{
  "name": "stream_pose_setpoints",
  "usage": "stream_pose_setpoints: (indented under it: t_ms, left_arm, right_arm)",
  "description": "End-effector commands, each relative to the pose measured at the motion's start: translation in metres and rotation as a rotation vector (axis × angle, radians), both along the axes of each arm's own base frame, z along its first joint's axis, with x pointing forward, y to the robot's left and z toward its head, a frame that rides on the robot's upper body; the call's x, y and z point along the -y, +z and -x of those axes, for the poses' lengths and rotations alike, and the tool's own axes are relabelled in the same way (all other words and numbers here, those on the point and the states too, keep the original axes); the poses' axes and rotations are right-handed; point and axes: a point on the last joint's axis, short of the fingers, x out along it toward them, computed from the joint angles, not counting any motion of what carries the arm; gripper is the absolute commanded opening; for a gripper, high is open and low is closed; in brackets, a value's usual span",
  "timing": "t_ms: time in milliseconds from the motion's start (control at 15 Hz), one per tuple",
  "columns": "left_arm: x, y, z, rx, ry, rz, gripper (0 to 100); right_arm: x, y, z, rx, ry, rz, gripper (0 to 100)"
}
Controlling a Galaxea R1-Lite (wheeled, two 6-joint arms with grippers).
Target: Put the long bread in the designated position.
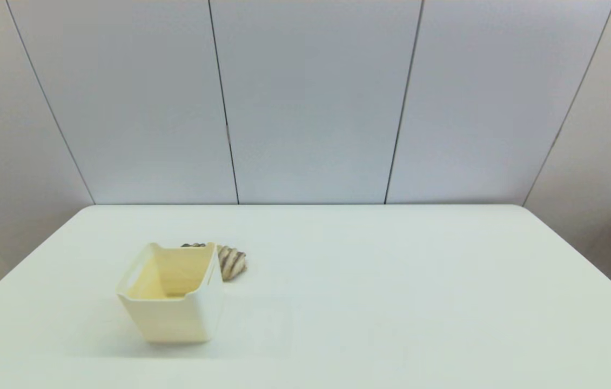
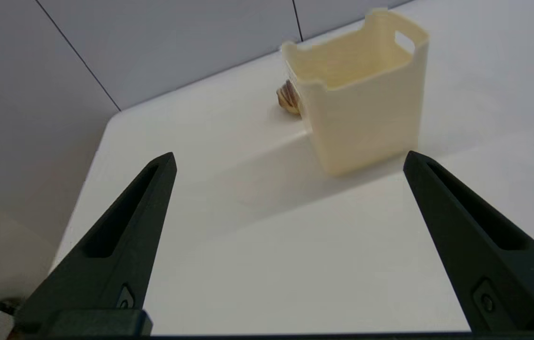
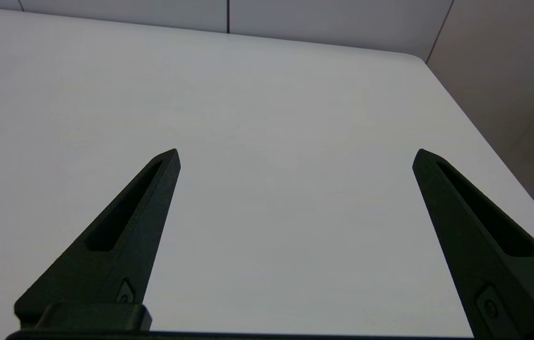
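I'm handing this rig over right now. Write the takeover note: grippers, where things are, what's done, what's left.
Left gripper: open, holding nothing, above the table on the near side of the cream bin.
Right gripper: open, holding nothing, over bare table.
Long bread: on the table behind the bin, at its far right corner, partly hidden by it.
Bin: upright, nothing visible inside.
Done: nothing yet; bread not grasped.
Left: grasp the bread and place it; likely into the bin.

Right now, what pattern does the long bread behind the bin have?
The long bread is tan with dark brown crosswise stripes, seen best in the head view.
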Motion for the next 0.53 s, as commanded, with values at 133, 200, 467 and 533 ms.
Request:
stream_pose_setpoints:
  t_ms: [133,200,467,533]
  left_arm:
    - [-0.001,-0.041,0.008,0.037,0.044,0.067,100]
    - [-0.001,-0.042,0.007,0.04,0.057,0.085,100]
    - [-0.002,-0.053,0.001,0.065,0.099,0.136,100]
    - [-0.002,-0.054,0.001,0.05,0.101,0.143,100]
  right_arm:
    - [0.0,0.0,0.0,-0.001,0.001,0.001,100]
    - [0.0,0.0,0.0,-0.001,0.001,0.001,100]
    - [0.0,0.0,0.0,-0.001,0.001,0.001,100]
    - [0.0,0.0,0.0,-0.001,0.001,0.001,100]
